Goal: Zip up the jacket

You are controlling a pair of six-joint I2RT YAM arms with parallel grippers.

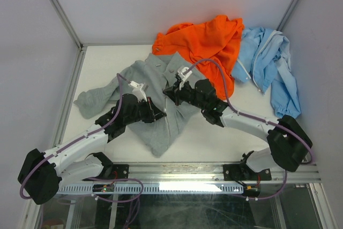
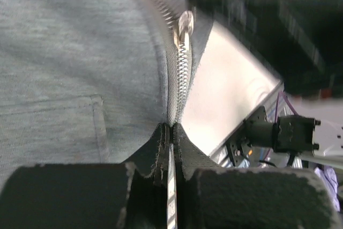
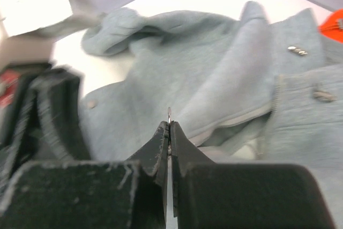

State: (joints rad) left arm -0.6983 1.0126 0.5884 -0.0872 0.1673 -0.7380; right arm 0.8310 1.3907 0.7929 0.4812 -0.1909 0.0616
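Grey jacket (image 1: 153, 79) lies on the surface (image 1: 107, 63); left end effector (image 2: 170, 132) clamps its zipper tape (image 2: 179, 73), right end effector (image 3: 168, 128) pinches the pull (image 3: 169, 112).

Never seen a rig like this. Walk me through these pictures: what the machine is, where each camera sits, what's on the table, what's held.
Two robot arms are bolted at the near edge of a white table, each ending in a two-finger claw. The wide picture looks down from above and behind them. The other two come from wrist cameras, each looking along its own claw. On the table lie a grey jacket, an orange garment and a light blue jacket. The left claw is shut on the lower part of the grey jacket's zipper. The right claw pinches a small metal tab, apparently the zipper pull.
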